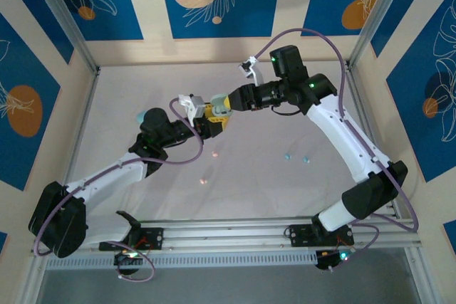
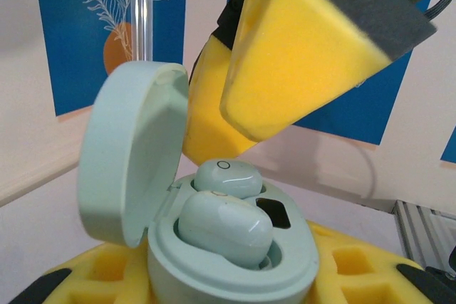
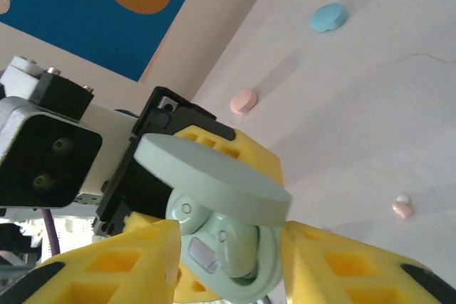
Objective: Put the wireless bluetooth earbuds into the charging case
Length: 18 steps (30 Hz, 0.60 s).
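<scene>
My left gripper (image 2: 228, 286) is shut on a mint charging case (image 2: 235, 275), held above the table with its lid (image 2: 132, 154) hinged open to the left. Two mint earbuds sit in its wells, one in front (image 2: 224, 227) and one behind (image 2: 228, 176). My right gripper (image 3: 231, 261) is open, its yellow foam fingers (image 2: 306, 55) just above and on either side of the case (image 3: 260, 275), whose lid (image 3: 214, 172) hangs over the earbuds (image 3: 239, 243). Both grippers meet mid-table, left (image 1: 210, 124) and right (image 1: 222, 105).
On the table lie a light blue case (image 3: 328, 17), a pink case (image 3: 244, 100) and a small pink earbud (image 3: 402, 208). From above, pink earbuds (image 1: 214, 153) and blue earbuds (image 1: 288, 154) lie below the grippers. A blue case (image 1: 149, 115) sits beside the left arm.
</scene>
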{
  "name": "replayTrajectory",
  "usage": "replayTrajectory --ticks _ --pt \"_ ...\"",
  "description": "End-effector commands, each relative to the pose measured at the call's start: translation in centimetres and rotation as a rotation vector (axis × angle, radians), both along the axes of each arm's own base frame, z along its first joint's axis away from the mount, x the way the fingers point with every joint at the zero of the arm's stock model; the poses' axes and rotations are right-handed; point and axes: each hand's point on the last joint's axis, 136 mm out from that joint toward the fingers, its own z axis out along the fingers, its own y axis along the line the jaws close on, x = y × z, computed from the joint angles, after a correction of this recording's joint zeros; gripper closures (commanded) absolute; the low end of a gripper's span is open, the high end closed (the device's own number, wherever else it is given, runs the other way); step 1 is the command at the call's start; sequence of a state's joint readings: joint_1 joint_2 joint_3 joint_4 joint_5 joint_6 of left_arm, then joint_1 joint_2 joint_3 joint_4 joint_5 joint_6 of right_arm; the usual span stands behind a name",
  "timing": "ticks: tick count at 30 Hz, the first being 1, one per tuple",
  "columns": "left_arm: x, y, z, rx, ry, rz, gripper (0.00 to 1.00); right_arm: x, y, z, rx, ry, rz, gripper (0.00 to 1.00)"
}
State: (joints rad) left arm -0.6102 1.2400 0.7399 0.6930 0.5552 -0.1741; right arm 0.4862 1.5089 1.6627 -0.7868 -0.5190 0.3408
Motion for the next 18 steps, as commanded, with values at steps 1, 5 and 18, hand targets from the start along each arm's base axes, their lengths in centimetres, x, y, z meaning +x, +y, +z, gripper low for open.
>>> replayTrajectory --ticks 1,5,18 --pt "-1.6 -0.1 3.1 -0.057 -0.11 -0.048 0.63 -0.2 -1.0 1.5 -0.003 -0.037 -0.042 0.57" --pt "-1.6 0.0 3.2 -0.054 -0.115 -0.044 0.64 -0.6 -1.5 2.5 0.029 -0.053 -0.053 0.56" --pt "-1.8 -0.2 2.6 -0.028 -0.125 -0.056 0.63 2.4 -1.5 4.2 0.088 -0.021 -0.19 0.45"
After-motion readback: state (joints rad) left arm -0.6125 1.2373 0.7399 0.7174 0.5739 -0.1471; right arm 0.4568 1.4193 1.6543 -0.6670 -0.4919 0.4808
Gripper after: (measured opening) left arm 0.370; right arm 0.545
